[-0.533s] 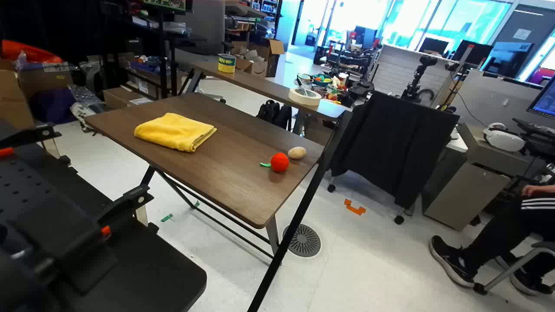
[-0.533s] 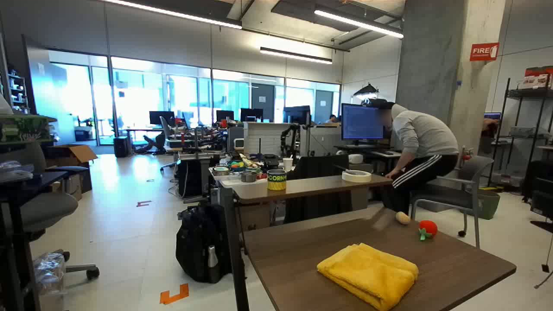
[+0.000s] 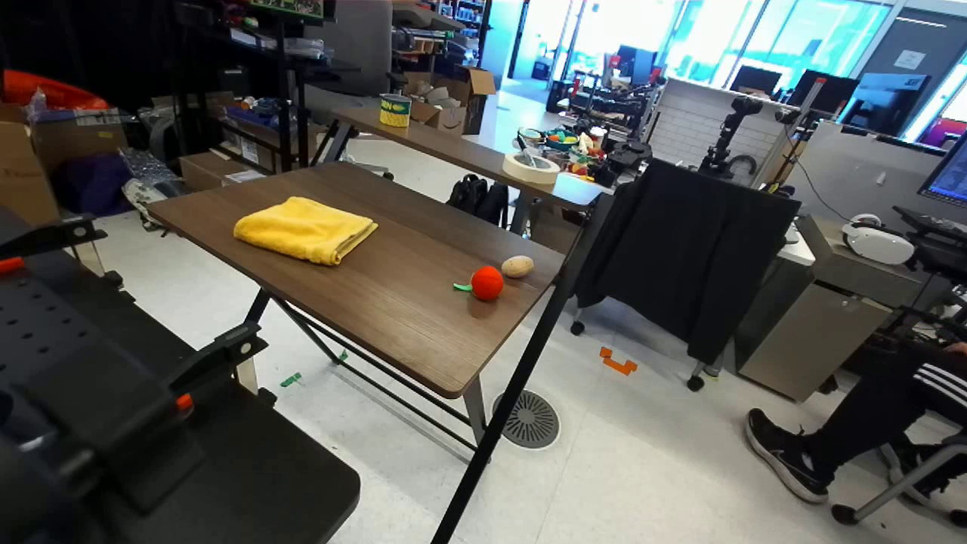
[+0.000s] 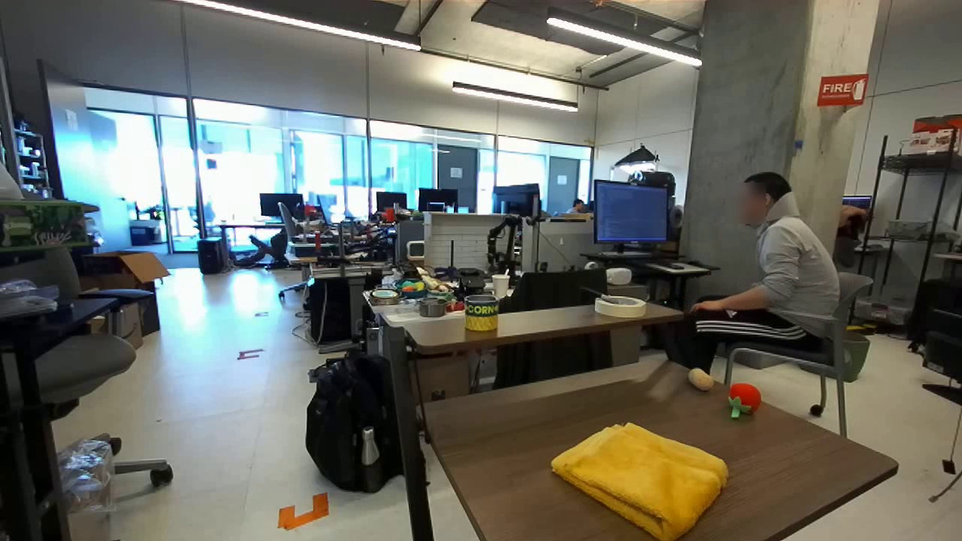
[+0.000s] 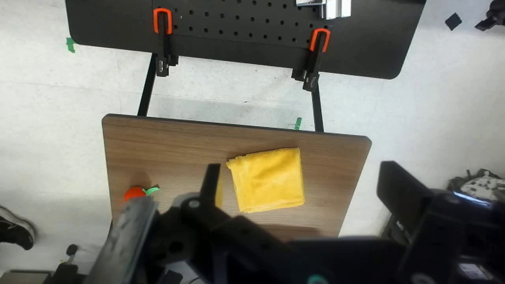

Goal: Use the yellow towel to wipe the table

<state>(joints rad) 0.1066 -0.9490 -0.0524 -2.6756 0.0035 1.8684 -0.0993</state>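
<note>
Fingers spread wide and gripping nothing, the end effector (image 5: 300, 165) hangs above the long dark-brown wood-top table (image 5: 177, 157)! The folded bright yellow cloth towel (image 3: 304, 230) lies on its left in an exterior view, apart from the round red tomato-like thing (image 3: 487, 283). Looks like the pick-up step; next calls for lining up, lowering and pinching a fold

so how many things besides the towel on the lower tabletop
2: the red ball with green leaves and the beige oval thing, near one end of the table. Anything under the towel would be hidden.
</note>
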